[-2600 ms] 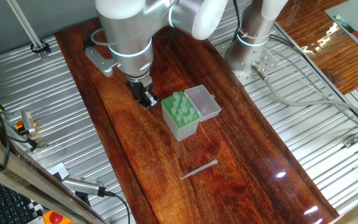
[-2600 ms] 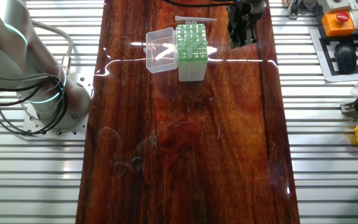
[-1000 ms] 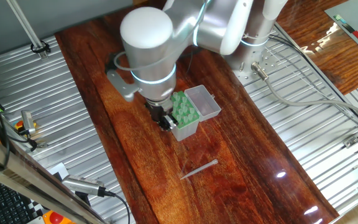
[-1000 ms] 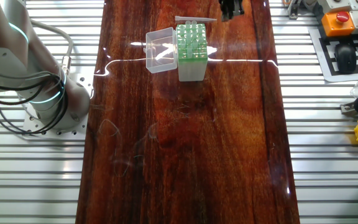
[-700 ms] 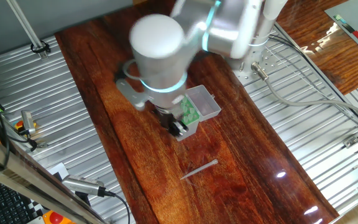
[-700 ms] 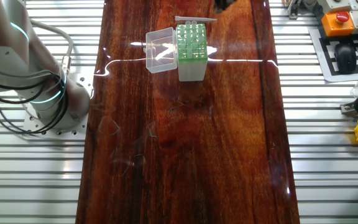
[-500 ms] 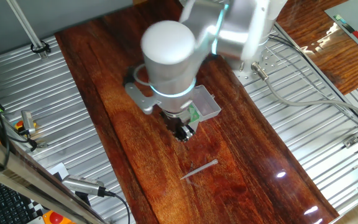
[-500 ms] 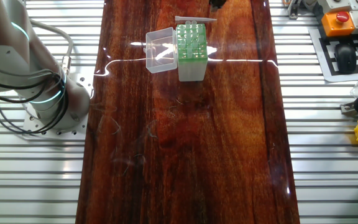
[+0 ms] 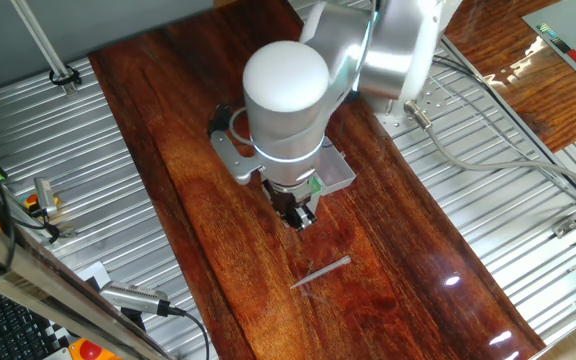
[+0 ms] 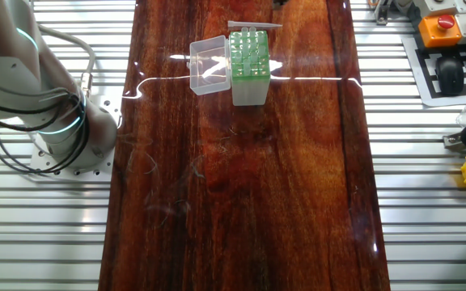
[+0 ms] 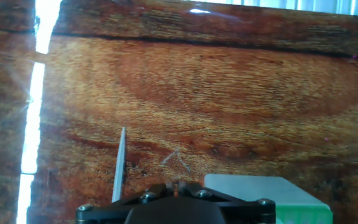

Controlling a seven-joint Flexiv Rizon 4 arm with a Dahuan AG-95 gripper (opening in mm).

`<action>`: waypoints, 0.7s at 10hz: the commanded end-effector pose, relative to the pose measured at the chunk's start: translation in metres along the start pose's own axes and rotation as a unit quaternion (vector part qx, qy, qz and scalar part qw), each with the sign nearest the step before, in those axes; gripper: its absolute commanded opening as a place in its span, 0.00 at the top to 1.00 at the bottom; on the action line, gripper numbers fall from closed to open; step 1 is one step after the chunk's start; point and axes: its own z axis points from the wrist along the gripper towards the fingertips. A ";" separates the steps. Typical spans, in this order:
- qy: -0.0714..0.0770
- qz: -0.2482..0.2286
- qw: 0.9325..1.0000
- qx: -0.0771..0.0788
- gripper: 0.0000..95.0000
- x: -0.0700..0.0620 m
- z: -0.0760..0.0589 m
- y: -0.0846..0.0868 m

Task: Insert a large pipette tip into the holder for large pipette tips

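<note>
The arm's big white wrist hangs over the middle of the dark red wooden table (image 9: 178, 200), and the gripper (image 9: 299, 213) points down just in front of the holder for large pipette tips (image 10: 247, 68). In the one fixed view the wrist covers nearly all of that pale green rack; only a sliver of green and a corner of its clear lid (image 9: 340, 178) peep out to the right of the wrist. The other fixed view shows the rack whole, standing upright near the far end of the table, its grid of round holes on top and the clear lid (image 10: 209, 65) folded open to its left, held out above the wood.

The large pipette tip (image 9: 320, 272) lies flat on the table, nearer the camera than the gripper and apart from it, slanting up to the right. From the other fixed view the same tip (image 10: 254, 26) lies crosswise just beyond the rack's far end. In the hand view it shows as a thin pale sliver (image 11: 119, 165) at lower left, running up and away across the wood, with a pale green corner of the rack (image 11: 260, 193) at lower right.

The fingers look dark and close together, holding nothing, though whether they are fully closed cannot be told from these views.

The robot's base (image 10: 63, 133) stands on the ribbed metal bench to the left of the table.
</note>
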 end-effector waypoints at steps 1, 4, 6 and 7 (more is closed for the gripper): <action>0.000 -0.012 1.000 -0.012 0.80 0.000 0.000 0.001; -0.007 0.018 1.000 -0.008 0.80 0.015 0.018 0.037; -0.014 0.028 0.999 -0.007 0.80 0.025 0.027 0.053; -0.017 0.028 0.999 -0.006 0.80 0.027 0.029 0.055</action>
